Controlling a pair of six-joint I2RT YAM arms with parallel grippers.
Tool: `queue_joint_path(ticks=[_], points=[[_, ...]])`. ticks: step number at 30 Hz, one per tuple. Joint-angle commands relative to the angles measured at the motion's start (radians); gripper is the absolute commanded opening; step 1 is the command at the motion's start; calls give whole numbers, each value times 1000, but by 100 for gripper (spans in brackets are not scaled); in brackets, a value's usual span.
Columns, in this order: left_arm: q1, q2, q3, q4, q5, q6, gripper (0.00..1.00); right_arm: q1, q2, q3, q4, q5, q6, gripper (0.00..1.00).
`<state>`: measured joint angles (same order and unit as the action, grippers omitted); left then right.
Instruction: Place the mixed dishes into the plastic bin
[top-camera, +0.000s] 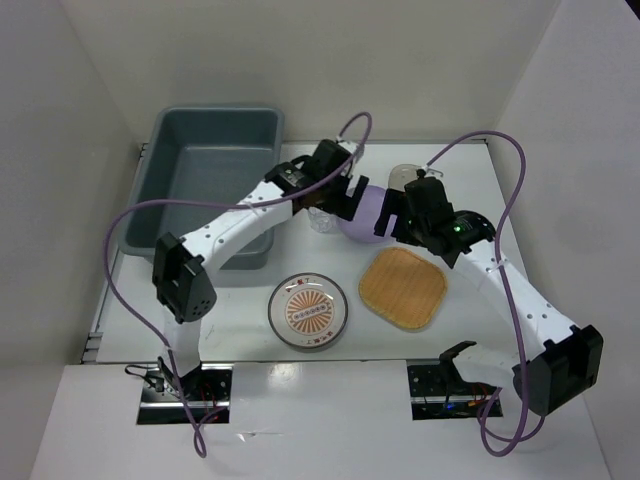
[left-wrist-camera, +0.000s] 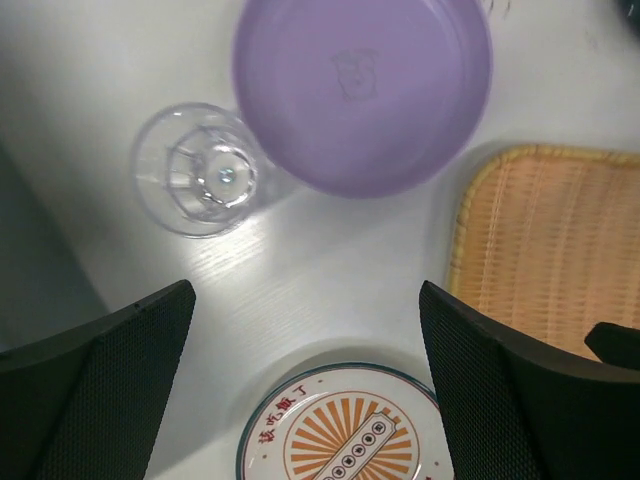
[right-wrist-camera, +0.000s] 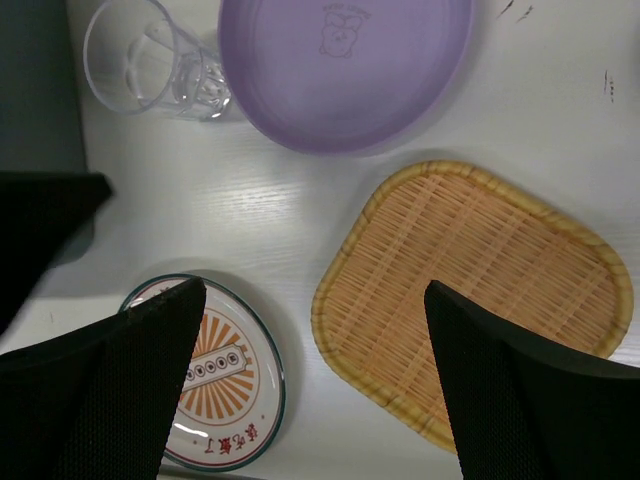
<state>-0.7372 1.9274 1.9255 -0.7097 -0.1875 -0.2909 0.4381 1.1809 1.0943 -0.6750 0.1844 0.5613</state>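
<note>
The grey-blue plastic bin (top-camera: 215, 170) stands at the back left, with nothing visible inside. The lavender plate (top-camera: 365, 212), clear glass cup (top-camera: 320, 218), tan woven plate (top-camera: 403, 287) and patterned plate (top-camera: 308, 311) lie on the table. A translucent dish (top-camera: 405, 175) sits behind the lavender plate. I cannot make out the black dish. My left gripper (top-camera: 335, 185) hovers open and empty above the cup (left-wrist-camera: 200, 170) and lavender plate (left-wrist-camera: 360, 90). My right gripper (top-camera: 415, 215) hovers open and empty above the lavender plate (right-wrist-camera: 345, 70) and woven plate (right-wrist-camera: 470, 290).
White walls enclose the table on the left, back and right. The two grippers are close together over the lavender plate; a black part of the left gripper (right-wrist-camera: 40, 230) shows in the right wrist view. The bin wall (right-wrist-camera: 35, 80) is next to the cup (right-wrist-camera: 150, 65).
</note>
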Motion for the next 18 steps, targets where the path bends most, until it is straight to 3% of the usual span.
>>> queue_joint_path(ticks=[1, 5, 11, 12, 15, 18], points=[[-36, 59, 116, 25, -49, 67, 100, -6, -15, 21, -34, 30, -1, 95], [-57, 143, 208, 61, -79, 67, 100, -6, -24, 12, -34, 30, -1, 95], [-57, 205, 214, 185, -112, 2, 100, -6, -63, -10, -34, 21, 9, 95], [-57, 220, 246, 194, -112, 2, 92, -6, -72, -20, -34, 21, 9, 95], [-32, 318, 331, 164, -130, -10, 82, -6, -93, -42, -34, 12, 29, 95], [34, 381, 375, 119, -101, -79, 78, -6, -118, -62, -43, 12, 38, 95]])
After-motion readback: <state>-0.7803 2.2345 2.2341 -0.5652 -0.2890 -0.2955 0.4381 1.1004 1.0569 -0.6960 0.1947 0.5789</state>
